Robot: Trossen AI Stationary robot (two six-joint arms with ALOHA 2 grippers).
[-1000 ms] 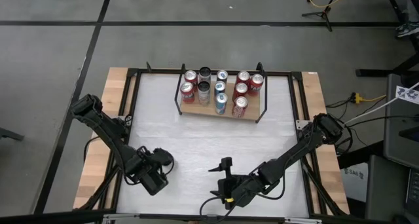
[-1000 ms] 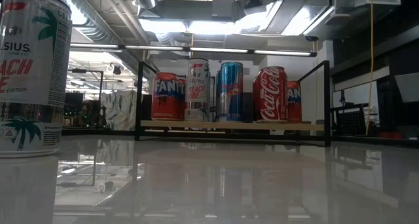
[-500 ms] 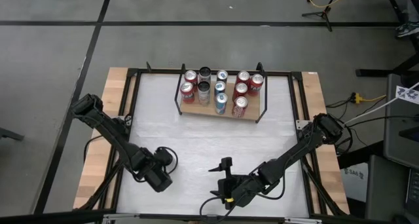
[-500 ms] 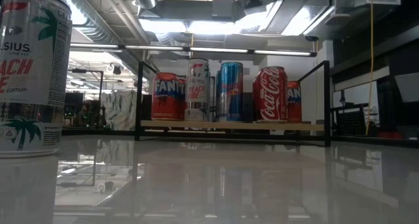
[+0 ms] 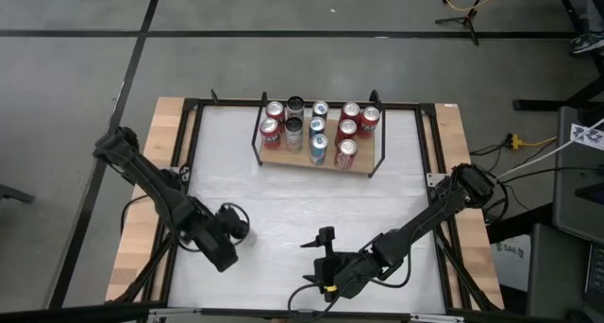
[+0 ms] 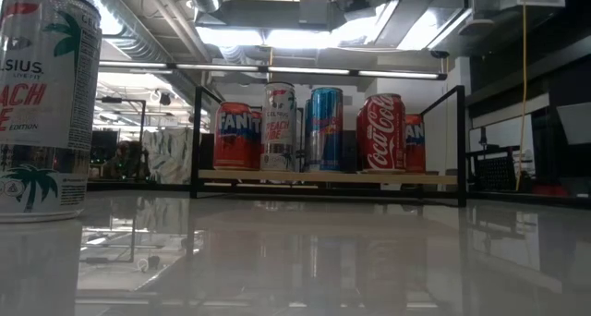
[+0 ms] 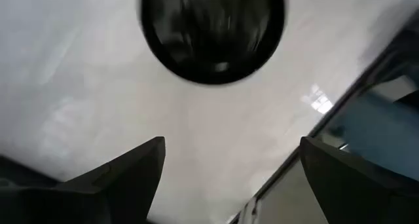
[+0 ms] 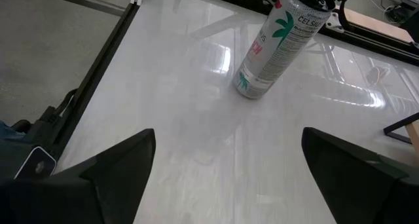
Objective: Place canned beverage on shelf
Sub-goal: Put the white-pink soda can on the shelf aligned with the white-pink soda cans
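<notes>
A tall white Celsius can (image 8: 273, 46) with a dark top stands upright on its base on the white table, near the front left; it also shows in the low view (image 6: 46, 103) and the high view (image 5: 237, 221). My left gripper (image 5: 226, 234) hovers over it, open and pointing down. In the left wrist view the can's round dark top (image 7: 213, 31) lies just ahead of the gripper's gap (image 7: 229, 178). My right gripper (image 5: 323, 252) is open and empty near the front edge, facing the can (image 8: 229, 171). The wooden shelf (image 5: 298, 159) at the far middle holds several cans (image 6: 323, 131).
The shelf's black rod brackets (image 6: 196, 140) stand at both ends of the board. Black frame rails (image 5: 193, 144) and wooden side strips (image 5: 165, 134) border the table. Bare white tabletop (image 5: 311, 200) lies between the can and the shelf.
My left arm has risen a little above the can. The can has stayed upright in the same place. My right arm has kept still.
</notes>
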